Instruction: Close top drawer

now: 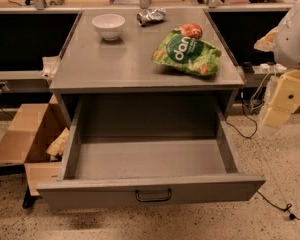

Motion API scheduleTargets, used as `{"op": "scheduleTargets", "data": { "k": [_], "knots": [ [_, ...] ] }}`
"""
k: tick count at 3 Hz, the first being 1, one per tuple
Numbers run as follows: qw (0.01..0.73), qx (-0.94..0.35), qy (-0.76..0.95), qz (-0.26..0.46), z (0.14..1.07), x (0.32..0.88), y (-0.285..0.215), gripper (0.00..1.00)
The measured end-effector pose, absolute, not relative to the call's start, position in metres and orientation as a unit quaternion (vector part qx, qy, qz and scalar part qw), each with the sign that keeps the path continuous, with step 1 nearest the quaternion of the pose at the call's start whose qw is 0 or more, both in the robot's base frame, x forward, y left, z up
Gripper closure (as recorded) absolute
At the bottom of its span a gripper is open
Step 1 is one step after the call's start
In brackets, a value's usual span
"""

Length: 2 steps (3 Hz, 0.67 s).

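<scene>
The top drawer (150, 190) is pulled far out of the grey cabinet, towards me. Its flat grey front carries a small dark bail handle (153, 195) at the centre. The drawer's inside (150, 159) is bare. My gripper (276, 115) hangs at the right edge of the view. It is a cream-coloured piece below the white arm (295, 34). It is beside and above the drawer's right front corner and touches nothing. No lower drawers show.
The cabinet top (90, 69) holds a white bowl (108, 26), a crushed can (151, 16), a green snack bag (187, 54) and a red fruit (191, 30). An open cardboard box (25, 139) lies left of the drawer. Cables (277, 206) trail on the floor at right.
</scene>
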<state>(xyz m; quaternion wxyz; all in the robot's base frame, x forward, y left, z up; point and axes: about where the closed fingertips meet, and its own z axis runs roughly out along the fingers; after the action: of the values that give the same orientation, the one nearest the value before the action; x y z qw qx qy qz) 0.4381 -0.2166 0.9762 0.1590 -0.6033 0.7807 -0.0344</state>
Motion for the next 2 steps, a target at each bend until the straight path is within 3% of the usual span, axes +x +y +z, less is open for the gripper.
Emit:
{"op": "scheduleTargets", "data": {
  "k": [2],
  "knots": [
    [0.152,-0.626,0.765,-0.018,0.951,0.432,-0.208,0.00]
  ]
}}
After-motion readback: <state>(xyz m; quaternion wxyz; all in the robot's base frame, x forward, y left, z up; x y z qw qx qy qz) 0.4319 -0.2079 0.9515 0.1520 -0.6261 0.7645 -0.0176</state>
